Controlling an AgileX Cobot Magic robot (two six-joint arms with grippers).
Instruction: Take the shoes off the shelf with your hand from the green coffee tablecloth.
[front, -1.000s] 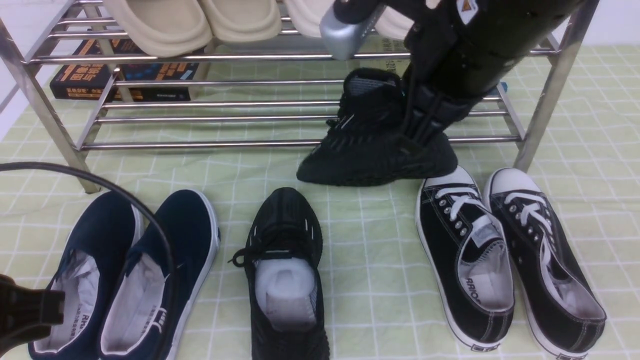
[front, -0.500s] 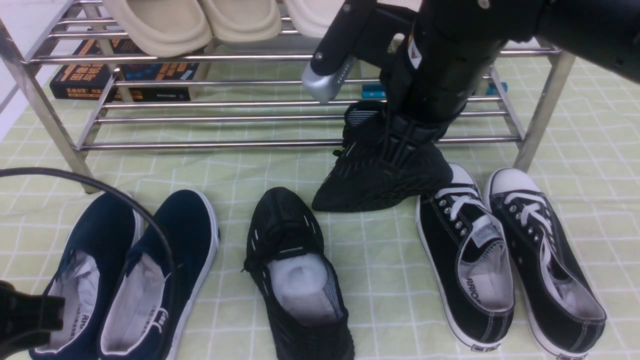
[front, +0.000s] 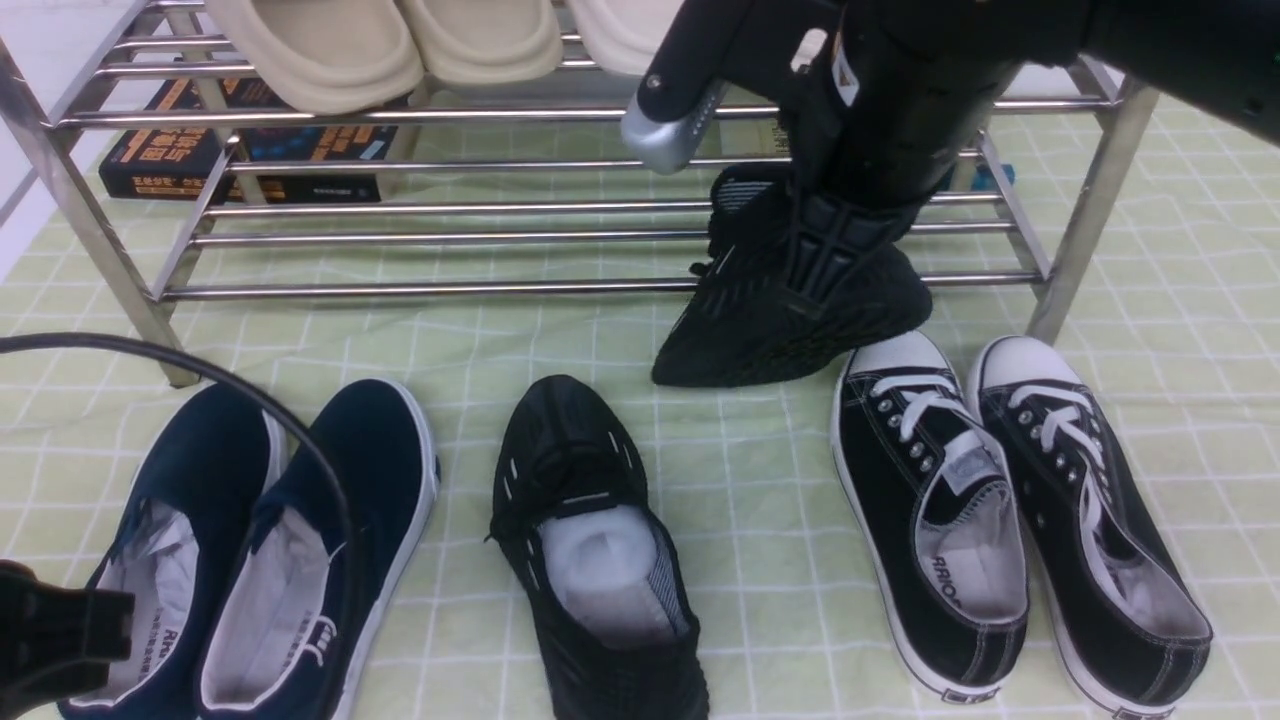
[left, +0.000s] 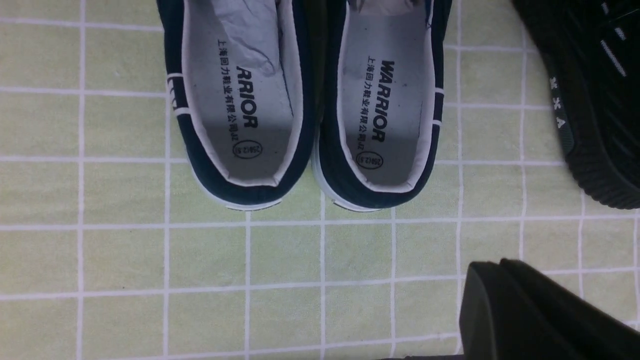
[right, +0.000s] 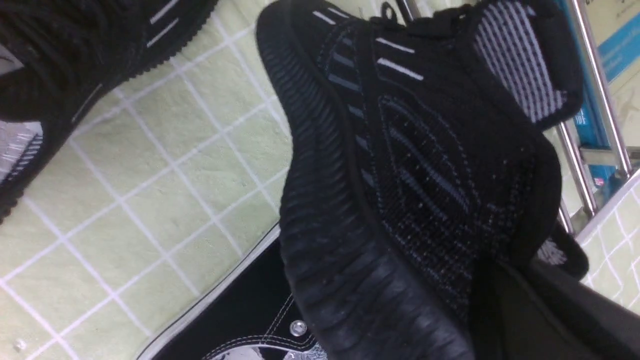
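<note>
One black knit shoe (front: 770, 320) hangs tilted in front of the chrome shelf (front: 400, 288), toe down near the green checked tablecloth (front: 760, 480). My right gripper (front: 838, 250), the hand here, is shut on its heel collar. The right wrist view shows that shoe (right: 400, 165) close up, with the gripper (right: 505, 295) pinching its rim. The other black knit shoe (front: 590, 540) lies on the cloth, white stuffing showing. My left gripper (front: 50, 640) sits low at the near left, shut and empty. In the left wrist view its jaws (left: 482, 282) are pressed together above the cloth.
Navy slip-ons (front: 300, 540) lie on the cloth at the left, and black canvas sneakers (front: 930, 520) with white toe caps at the right. Beige slippers (front: 320, 50) sit on the shelf's top tier. A book (front: 180, 150) lies behind the shelf. A black cable (front: 250, 400) arcs over the slip-ons.
My right gripper came down off the shelf's lower tier with the shoe, dipped, then rose slightly and moved right. The shoe on the cloth turned, heel to the right. The left arm stayed still.
</note>
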